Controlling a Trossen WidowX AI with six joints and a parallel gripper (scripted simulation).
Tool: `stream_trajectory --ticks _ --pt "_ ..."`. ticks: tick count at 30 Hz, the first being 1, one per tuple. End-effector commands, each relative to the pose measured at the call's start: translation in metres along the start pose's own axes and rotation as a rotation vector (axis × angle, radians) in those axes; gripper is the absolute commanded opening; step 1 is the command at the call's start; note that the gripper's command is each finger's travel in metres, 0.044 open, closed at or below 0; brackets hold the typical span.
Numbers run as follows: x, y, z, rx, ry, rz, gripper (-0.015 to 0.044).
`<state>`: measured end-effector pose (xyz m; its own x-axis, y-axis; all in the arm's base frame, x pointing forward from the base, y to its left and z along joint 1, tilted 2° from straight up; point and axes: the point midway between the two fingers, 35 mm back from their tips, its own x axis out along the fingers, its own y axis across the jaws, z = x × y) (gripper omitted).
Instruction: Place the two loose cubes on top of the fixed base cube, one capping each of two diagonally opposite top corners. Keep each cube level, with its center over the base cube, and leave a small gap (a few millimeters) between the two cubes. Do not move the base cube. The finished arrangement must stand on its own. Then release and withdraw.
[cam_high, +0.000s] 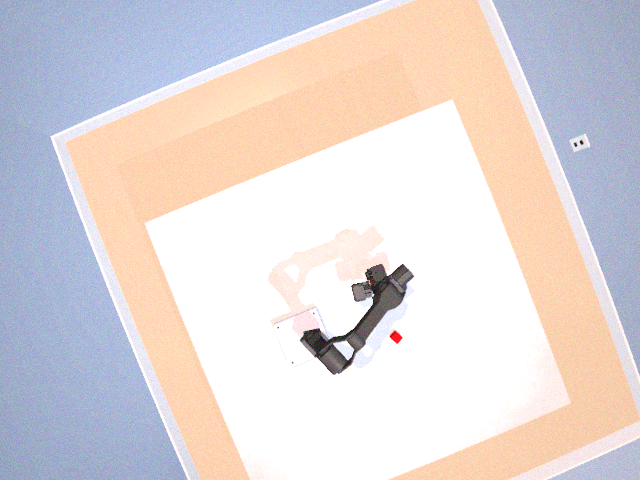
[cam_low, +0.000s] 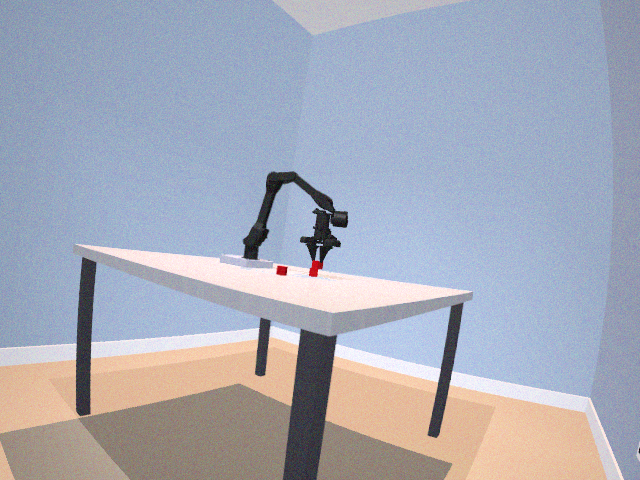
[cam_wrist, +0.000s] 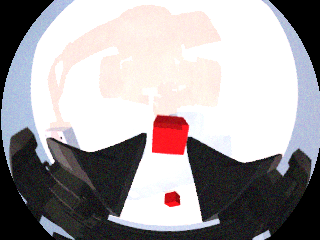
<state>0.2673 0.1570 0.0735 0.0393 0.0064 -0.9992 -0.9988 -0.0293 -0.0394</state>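
My gripper points down with its fingers parted around a red cube. In the wrist view a narrow gap shows between the cube and the left finger; the right finger is at or very near its side. In the exterior view this cube appears on top of the red base cube, offset to the right. Their exact contact and corner overlap cannot be told. Another loose red cube lies on the table apart from them. In the top view the arm mostly hides the stack.
The white table carries the arm's pale base plate. The arm reaches over the table between that plate and the stack. Pale shadows of the arm lie on the table top.
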Motion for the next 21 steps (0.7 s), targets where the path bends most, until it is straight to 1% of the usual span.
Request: stream_trajectory --ticks 1,21 --pt "-0.008 -0.002 0.001 0.001 -0.007 -0.012 0.0205" --pt "-0.024 -0.002 0.001 0.001 -0.007 -0.012 0.0205"
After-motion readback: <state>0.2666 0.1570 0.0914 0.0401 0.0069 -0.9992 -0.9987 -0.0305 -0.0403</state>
